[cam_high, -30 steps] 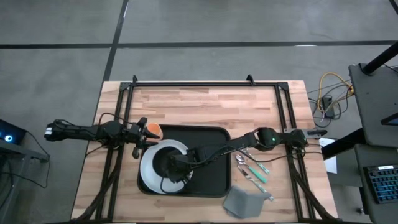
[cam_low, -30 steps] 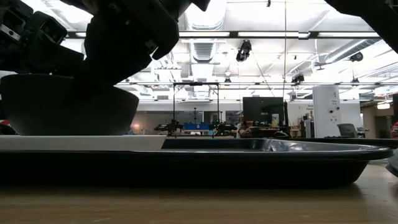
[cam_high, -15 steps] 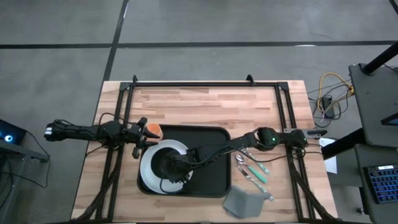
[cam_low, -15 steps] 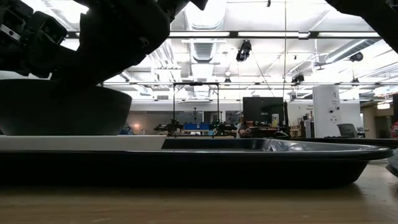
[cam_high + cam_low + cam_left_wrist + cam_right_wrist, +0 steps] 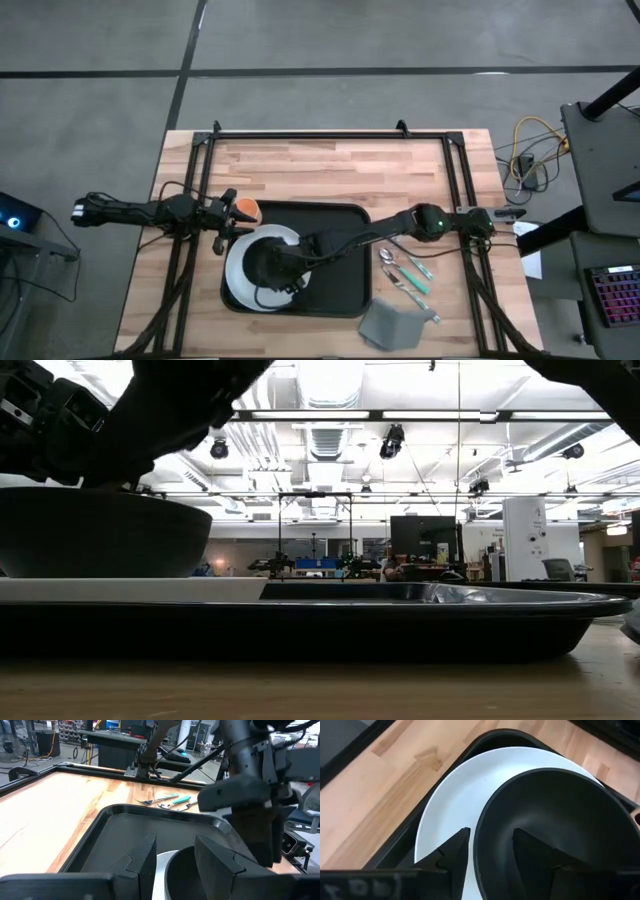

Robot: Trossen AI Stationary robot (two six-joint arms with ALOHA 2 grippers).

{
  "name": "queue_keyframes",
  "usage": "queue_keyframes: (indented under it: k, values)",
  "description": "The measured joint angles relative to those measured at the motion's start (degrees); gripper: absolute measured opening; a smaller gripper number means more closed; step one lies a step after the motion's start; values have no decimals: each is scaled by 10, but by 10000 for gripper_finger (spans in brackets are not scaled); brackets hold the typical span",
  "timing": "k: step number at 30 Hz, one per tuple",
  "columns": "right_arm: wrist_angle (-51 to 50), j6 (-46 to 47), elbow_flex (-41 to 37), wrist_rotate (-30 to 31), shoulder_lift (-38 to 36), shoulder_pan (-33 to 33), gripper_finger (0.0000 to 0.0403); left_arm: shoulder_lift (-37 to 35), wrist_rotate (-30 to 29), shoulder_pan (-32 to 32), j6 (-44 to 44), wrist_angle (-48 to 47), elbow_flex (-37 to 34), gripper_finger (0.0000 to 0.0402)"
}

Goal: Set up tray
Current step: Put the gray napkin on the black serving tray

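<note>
Tray [image 5: 335, 285] lies flat at centre tabletop [image 5: 330, 170]. White plate [image 5: 240, 285] sits at its left end, dark bowl [image 5: 555, 830] on the plate. Right gripper [image 5: 487, 847] is over the bowl, fingers parted, one inside the rim, one outside; nothing clamped. Left gripper [image 5: 172, 857] waits by the tray's left edge, open, empty. Risk: the inner finger catching the rim on lift, dragging the bowl off-centre or tipping it.

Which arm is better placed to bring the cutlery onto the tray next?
Right, probably: its end effector is open over the bowl, and the cutlery lies on its side of the tray.
</note>
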Motion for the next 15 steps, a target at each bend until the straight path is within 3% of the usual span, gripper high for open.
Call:
queue_keyframes:
  k: [15]
  values:
    - [-94, 97, 30, 0, -20, 0, 128, 0, 0, 0, 0, 0, 0, 115]
